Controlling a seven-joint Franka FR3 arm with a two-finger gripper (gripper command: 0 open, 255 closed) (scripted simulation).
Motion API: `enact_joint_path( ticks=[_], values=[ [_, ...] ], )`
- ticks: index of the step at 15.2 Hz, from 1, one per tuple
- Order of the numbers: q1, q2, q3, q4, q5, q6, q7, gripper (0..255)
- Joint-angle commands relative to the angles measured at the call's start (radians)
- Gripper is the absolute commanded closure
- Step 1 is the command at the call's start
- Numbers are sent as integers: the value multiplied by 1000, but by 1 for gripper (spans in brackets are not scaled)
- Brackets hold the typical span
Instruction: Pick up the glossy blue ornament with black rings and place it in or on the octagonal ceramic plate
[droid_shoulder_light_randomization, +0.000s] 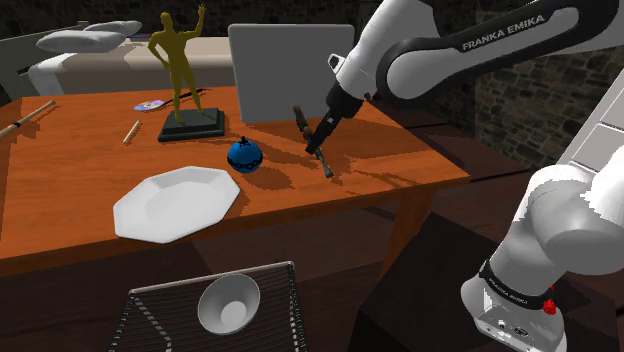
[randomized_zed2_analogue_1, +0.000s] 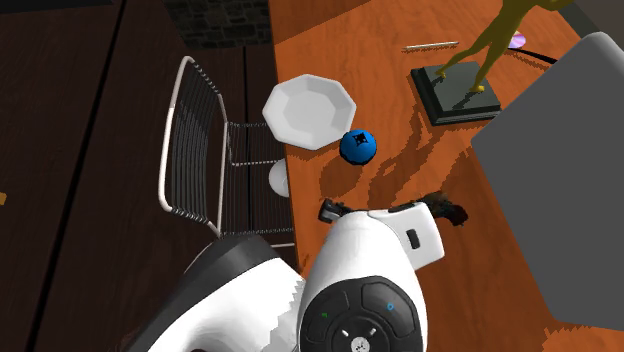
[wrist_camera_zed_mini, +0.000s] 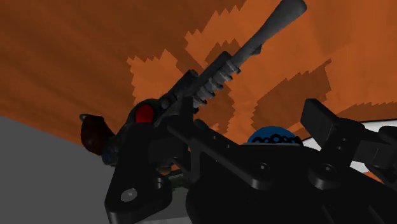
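The glossy blue ornament (droid_shoulder_light_randomization: 244, 155) (randomized_zed2_analogue_1: 357, 146) with a black ring stands on the orange wooden table, just beside a corner of the white octagonal plate (droid_shoulder_light_randomization: 176, 203) (randomized_zed2_analogue_1: 309, 110). My black gripper (droid_shoulder_light_randomization: 318, 140) hangs low over the table to the shoulder view's right of the ornament, clear of it. It is open with nothing between its fingers. In the wrist view the gripper (wrist_camera_zed_mini: 245, 149) has its fingers apart, and the top of the ornament (wrist_camera_zed_mini: 273, 138) shows beyond them with the plate's rim (wrist_camera_zed_mini: 382, 127) behind it.
A dark tool (droid_shoulder_light_randomization: 326, 165) (wrist_camera_zed_mini: 213, 76) with a grey handle and red button lies under the gripper. A gold figurine (droid_shoulder_light_randomization: 180, 70) and a grey panel (droid_shoulder_light_randomization: 290, 70) stand behind. A wire rack (droid_shoulder_light_randomization: 290, 300) with a white bowl (droid_shoulder_light_randomization: 228, 303) sits below the table's front edge.
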Motion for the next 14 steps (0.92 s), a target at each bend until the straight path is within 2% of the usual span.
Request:
enact_joint_path(
  ticks=[1, 5, 9, 14],
  values=[
    [31, 57, 0, 13, 28, 97, -35, 0],
    [108, 185, -16, 61, 108, 269, -136, 0],
    [208, 311, -50, 136, 253, 409, -300, 0],
    [222, 392, -51, 176, 296, 450, -338, 0]
  ],
)
